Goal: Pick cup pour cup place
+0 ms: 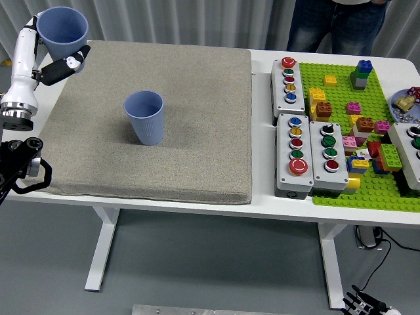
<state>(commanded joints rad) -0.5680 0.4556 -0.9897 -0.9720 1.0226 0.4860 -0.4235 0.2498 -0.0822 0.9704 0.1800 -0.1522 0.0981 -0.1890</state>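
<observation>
Left hand: we see the white left hand [34, 52] at the far-left corner of the table, fingers wrapped around a blue cup.
Held cup [62, 31]: upright, mouth up, lifted clear above the grey mat's [197, 118] far-left corner.
Second cup [145, 117]: we note it standing upright on the mat, left of centre, well apart from the held cup.
Right side: button boxes [308, 154] and a green brick plate [367, 190].
Person [338, 23]: standing at the far edge.

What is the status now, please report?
Left hand shut on held cup, upright, over the mat's far-left corner. Second cup stands on the mat. Right hand partly in view. Nothing in the way.
</observation>
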